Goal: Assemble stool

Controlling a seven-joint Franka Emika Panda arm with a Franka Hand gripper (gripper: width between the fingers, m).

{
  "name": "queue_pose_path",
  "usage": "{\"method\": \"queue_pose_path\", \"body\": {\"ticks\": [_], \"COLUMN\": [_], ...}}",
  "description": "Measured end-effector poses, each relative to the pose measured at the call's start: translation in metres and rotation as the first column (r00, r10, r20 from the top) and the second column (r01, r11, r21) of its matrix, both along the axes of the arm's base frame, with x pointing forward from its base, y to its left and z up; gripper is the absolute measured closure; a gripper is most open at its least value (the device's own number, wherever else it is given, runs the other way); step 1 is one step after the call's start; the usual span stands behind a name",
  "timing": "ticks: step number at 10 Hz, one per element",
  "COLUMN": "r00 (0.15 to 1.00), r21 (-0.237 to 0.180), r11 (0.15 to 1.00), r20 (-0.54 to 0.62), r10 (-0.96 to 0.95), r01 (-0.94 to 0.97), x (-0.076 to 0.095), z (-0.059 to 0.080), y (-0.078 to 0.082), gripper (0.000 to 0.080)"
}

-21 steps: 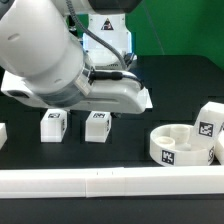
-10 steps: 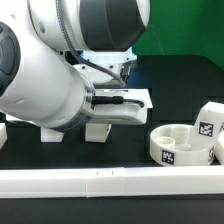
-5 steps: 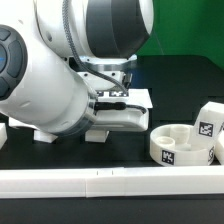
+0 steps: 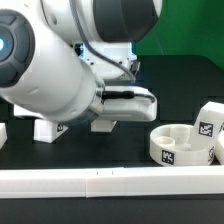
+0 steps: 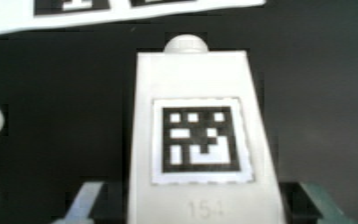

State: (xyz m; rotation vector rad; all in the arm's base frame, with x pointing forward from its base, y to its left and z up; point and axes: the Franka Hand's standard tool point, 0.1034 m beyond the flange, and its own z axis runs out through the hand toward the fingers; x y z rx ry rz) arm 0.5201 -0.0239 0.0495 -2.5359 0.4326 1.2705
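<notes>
A black worktop (image 4: 120, 150) before a green backdrop carries the parts. The end effector (image 5: 202, 208) is set partly open astride one leg (image 5: 197, 110). Its fingers (image 5: 91, 200) flank the leg's sides and have closed on it, so it is most likely gripped. In the exterior view the seat (image 4: 160, 142) is found toward four o'clock, apart from that leg. The grip is best kept square and centred on the flat sides, so the leg is not twisted when lifted toward a socket.
</notes>
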Motion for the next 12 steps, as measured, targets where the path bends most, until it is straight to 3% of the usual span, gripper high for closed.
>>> {"method": "queue_pose_path", "body": {"ticks": [1,4,6,9,12], "r00": [1.0,1.0,0.998,0.956,0.88], "r21": [0.006,0.003,-0.012,-0.088,-0.154], "r11": [1.0,1.0,1.0,0.994,0.982], "r20": [0.011,0.012,0.061,0.291,0.474], "r10": [-0.017,-0.015,-0.022,-0.031,-0.026], "r01": [0.017,0.015,0.023,0.059,0.112], "x": [0.004,0.003,0.012,0.03,0.037], "z": [0.005,0.002,-0.001,0.025,0.019], "y": [0.002,0.001,0.002,0.013,0.011], "gripper": [0.0464,0.0463,0.0463,0.0463,0.0462]}}
